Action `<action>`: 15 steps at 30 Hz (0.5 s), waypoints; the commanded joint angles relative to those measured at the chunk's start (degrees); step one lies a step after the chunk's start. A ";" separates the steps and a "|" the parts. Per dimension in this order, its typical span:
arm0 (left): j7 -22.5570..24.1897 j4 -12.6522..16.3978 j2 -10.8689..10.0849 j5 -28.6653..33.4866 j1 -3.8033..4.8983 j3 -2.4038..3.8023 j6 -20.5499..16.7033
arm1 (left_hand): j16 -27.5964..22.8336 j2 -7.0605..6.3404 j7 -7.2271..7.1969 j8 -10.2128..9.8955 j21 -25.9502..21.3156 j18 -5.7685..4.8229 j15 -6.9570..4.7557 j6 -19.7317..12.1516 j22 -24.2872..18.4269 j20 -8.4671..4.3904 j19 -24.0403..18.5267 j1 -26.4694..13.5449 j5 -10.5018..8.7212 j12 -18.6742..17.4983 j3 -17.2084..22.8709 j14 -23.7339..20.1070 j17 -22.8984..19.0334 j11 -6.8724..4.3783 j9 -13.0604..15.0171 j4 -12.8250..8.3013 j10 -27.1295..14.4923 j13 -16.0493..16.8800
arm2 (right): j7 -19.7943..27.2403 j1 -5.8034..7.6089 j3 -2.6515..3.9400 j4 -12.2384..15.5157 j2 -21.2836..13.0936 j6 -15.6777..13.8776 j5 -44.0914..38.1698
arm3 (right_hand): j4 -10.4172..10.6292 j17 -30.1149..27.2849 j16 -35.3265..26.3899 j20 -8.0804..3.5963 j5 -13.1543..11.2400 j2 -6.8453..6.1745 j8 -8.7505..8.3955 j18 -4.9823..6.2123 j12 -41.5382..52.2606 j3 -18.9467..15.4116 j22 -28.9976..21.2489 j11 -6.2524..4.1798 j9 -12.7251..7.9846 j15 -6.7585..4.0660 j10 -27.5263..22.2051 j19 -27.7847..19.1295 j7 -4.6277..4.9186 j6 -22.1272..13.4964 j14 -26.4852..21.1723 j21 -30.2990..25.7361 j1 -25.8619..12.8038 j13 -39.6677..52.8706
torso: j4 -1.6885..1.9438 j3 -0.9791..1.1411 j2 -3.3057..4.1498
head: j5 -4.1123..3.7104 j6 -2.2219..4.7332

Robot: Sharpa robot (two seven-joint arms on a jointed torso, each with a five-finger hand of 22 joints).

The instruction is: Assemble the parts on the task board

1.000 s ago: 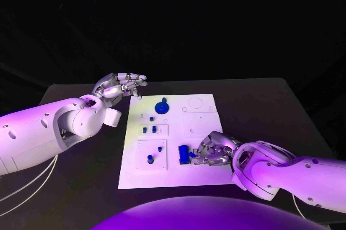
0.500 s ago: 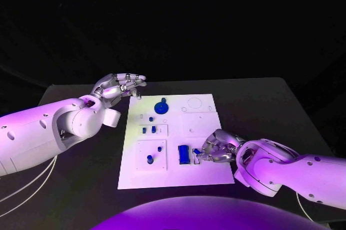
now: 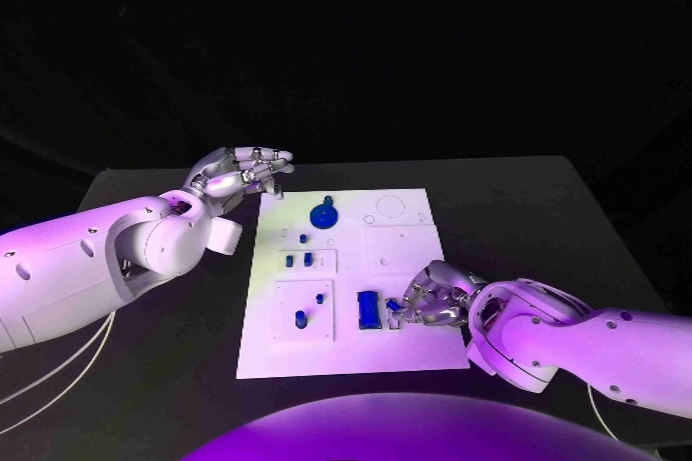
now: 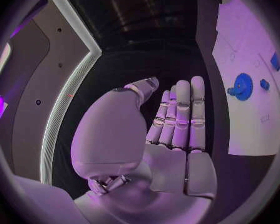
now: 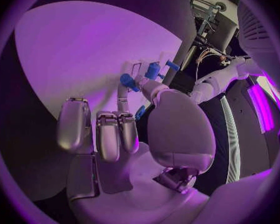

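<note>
The white task board [image 3: 411, 346] lies mid-table, also seen in the left wrist view as the board [image 4: 242, 127] and in the right wrist view as the board [image 5: 71, 50]. On it are a blue round disc [image 3: 325, 216] [image 4: 242, 86], several small blue pieces and a long blue block [image 3: 369, 309]. My right hand [image 3: 433, 296] rests at the board's near right side, beside that block. Its thumb and a finger pinch a small blue part [image 3: 392, 304] [image 5: 127, 79]. My left hand [image 3: 238, 171] [image 4: 174, 129] hovers off the board's far left corner, fingers partly curled, holding nothing.
Small blue pieces sit in the board's left recesses [image 3: 299, 260] [image 3: 302, 319]. Round outlines [image 3: 389, 206] mark the board's far right part. Black table [image 3: 534, 221] lies on both sides of the board.
My right hand has drawn slightly to the right, off the long blue block, with a small blue part at its fingertips. The left hand has not moved.
</note>
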 commanded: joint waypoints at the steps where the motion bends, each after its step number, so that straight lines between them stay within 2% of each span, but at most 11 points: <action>1: 0.29 0.19 0.04 0.06 0.03 0.04 0.79 | -0.34 0.05 0.01 -0.16 -0.30 0.33 -0.12 -0.22 -0.05 -0.05 0.42 0.69 0.04 0.18 -0.45 -0.47 -0.06 0.03 0.09 0.03 -0.53 -0.02 | -1.39 -0.02 -0.01 -0.25 0.13 0.78 0.32 | -4.83 13.89 0.37 -0.14 0.03 1.52 0.57 -0.81 0.36 5.27 10.20 -0.15 0.03 -0.11 5.94 0.91 -0.49 0.49 5.83 0.09 0.08 15.03 | -0.03 -0.04 0.00 | 0.05 0.01; 8: 0.20 0.22 0.01 0.05 0.03 0.04 0.82 | -0.38 0.04 0.03 -0.16 -0.33 0.32 -0.11 -0.23 -0.07 -0.05 0.41 0.68 0.04 0.19 -0.47 -0.52 -0.08 0.04 0.09 0.06 -0.56 -0.02 | -1.58 -0.02 -0.01 -0.26 0.43 1.24 0.43 | -2.95 13.96 0.39 -0.19 -0.06 1.25 0.86 -0.82 0.39 3.83 10.24 -0.25 -0.11 -0.19 5.95 0.96 -0.61 0.88 5.84 0.15 -2.65 15.04 | -0.07 0.06 -0.01 | 0.13 0.01; 15: 0.07 0.22 0.00 0.05 0.04 0.04 0.89 | -0.40 0.04 0.04 -0.17 -0.36 0.31 -0.10 -0.24 -0.08 -0.04 0.40 0.65 0.04 0.20 -0.50 -0.55 -0.09 0.05 0.10 0.10 -0.57 -0.03 | -1.42 -0.02 -0.01 -0.11 0.59 1.46 0.47 | -0.34 14.12 0.44 -0.20 -0.18 0.37 1.08 -0.85 0.47 0.98 10.29 -0.23 -0.38 -0.18 5.97 1.04 -0.57 1.26 5.88 0.24 -6.17 15.08 | -0.12 0.04 0.01 | 0.09 0.01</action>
